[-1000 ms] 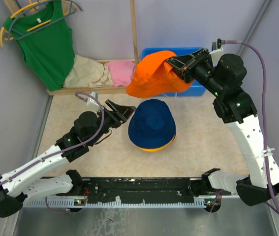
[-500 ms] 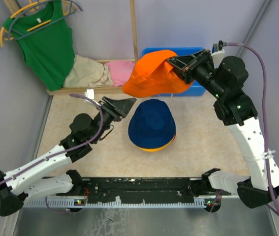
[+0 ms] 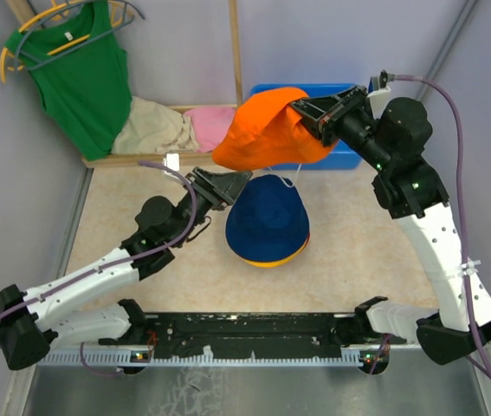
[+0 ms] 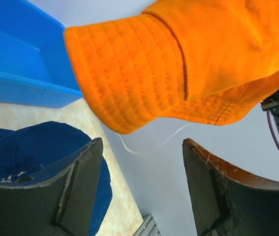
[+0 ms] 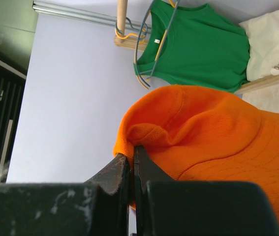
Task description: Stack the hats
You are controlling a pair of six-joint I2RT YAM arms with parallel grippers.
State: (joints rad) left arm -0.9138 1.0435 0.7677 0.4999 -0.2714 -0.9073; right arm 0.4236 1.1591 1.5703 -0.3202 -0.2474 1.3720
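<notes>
Pale lavender walls [image 3: 332, 35] close in a beige speckled counter [image 3: 358, 251]. A wooden post [image 3: 235, 43] rises at the back, beside a blue bin [image 3: 347, 157].

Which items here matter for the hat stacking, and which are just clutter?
Job: orange hat held in right pincer; navy hat; yellow hat under it.
Clutter: green tank top; beige clothes; pink clothes; blue bin.

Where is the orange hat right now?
Top view, centre back: the orange hat hangs from the right gripper, raised beyond the navy hat, near the blue bin.
</notes>
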